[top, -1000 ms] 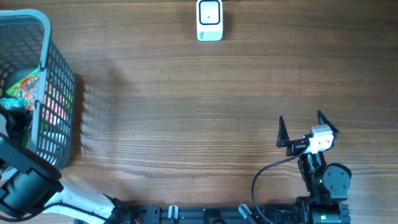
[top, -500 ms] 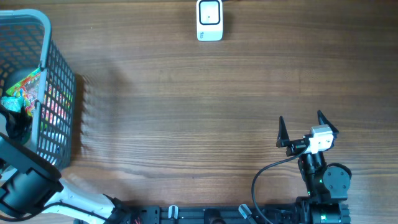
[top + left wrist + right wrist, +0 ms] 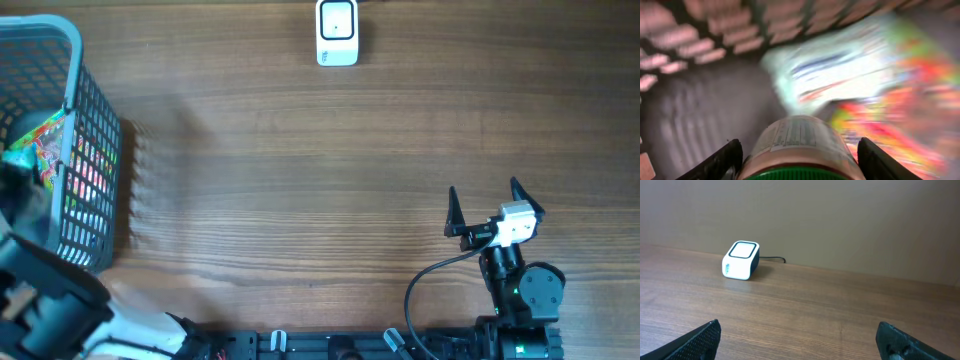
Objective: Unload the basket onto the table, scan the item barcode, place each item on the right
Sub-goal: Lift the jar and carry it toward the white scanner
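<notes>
Here, we see the left gripper [image 3: 800, 149] clamping a green-capped bottle [image 3: 797, 134] inside the basket [image 3: 95, 150]; the right gripper [image 3: 483, 188] stands open above the wooden table [image 3: 300, 180], facing a beige wall [image 3: 840, 220].

One table of brown grained wood [image 3: 300, 180]. Two claws, the left claw [image 3: 800, 162] and the right claw [image 3: 483, 188], each with two dark fingers.

One pale round bottle [image 3: 797, 137] with a printed label and a green cap, set between the left claw's fingers. One grey plastic lattice basket [image 3: 95, 150], standing around the left claw.

Ahead of the left claw, beyond the bottle, at least two soft printed packets: one whitish packet [image 3: 830, 70] and one red, yellow and green packet [image 3: 900, 110]. Blur hides whether there are more.

One white box scanner [image 3: 741, 260] with a dark side and one dark cable [image 3: 774, 258], well ahead of the right claw and off to its left.
</notes>
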`<state>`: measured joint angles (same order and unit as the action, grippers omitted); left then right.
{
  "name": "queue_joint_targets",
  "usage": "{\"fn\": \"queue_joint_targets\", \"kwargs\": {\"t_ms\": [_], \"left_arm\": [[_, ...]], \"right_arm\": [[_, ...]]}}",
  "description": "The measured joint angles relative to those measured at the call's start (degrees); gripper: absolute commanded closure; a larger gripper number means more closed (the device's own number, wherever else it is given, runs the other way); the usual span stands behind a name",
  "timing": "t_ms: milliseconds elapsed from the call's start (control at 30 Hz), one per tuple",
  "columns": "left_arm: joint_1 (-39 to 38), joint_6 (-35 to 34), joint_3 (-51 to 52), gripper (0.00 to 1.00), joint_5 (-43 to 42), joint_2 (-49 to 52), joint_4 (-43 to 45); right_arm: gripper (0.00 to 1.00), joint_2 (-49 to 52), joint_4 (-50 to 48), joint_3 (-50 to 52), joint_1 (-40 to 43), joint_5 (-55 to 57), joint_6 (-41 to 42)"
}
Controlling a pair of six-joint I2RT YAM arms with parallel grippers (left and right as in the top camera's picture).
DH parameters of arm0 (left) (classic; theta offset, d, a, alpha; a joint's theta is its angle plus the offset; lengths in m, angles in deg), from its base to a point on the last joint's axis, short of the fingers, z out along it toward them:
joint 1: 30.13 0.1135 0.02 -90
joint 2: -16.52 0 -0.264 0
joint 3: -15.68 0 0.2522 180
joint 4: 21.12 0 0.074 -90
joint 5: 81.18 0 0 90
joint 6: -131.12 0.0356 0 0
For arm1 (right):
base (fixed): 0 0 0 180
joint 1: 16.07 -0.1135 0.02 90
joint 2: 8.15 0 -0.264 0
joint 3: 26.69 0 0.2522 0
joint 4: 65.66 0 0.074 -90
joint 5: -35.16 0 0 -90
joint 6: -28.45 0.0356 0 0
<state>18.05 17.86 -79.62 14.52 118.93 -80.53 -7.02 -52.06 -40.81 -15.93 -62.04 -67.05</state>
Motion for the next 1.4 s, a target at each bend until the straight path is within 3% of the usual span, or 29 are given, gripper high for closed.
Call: {"fn": "queue_joint_targets", "kwargs": {"t_ms": [400, 533, 633, 867, 967, 1233, 1400], "left_arm": [[-2.9, -4.6, -2.3, 0.39, -27.4, -22.7, 10.8], [-15.6, -6.4, -2.4, 0.39, -33.1, -29.9, 11.6], [-29.9, -6.9, -2.4, 0.39, -34.3, -30.7, 11.4], [-57.9, -7.3, -2.7, 0.38, -22.5, -21.7, 7.5], [-65.0, -7.3, -2.8, 0.38, -18.4, -15.1, 6.7], [-78.2, -7.3, -2.7, 0.38, -13.0, 3.8, 7.0], [-83.3, -7.3, -2.7, 0.35, -3.1, 11.2, 7.0]], "right_arm": [[0.00, 0.0, 0.0, 0.0, 0.0, 0.0, 0.0], [0.00, 0.0, 0.0, 0.0, 0.0, 0.0, 0.0], [0.00, 0.0, 0.0, 0.0, 0.0, 0.0, 0.0], [0.00, 0.0, 0.0, 0.0, 0.0, 0.0, 0.0], [0.00, 0.0, 0.0, 0.0, 0.0, 0.0, 0.0], [0.00, 0.0, 0.0, 0.0, 0.0, 0.0, 0.0], [0.00, 0.0, 0.0, 0.0, 0.0, 0.0, 0.0]]}}
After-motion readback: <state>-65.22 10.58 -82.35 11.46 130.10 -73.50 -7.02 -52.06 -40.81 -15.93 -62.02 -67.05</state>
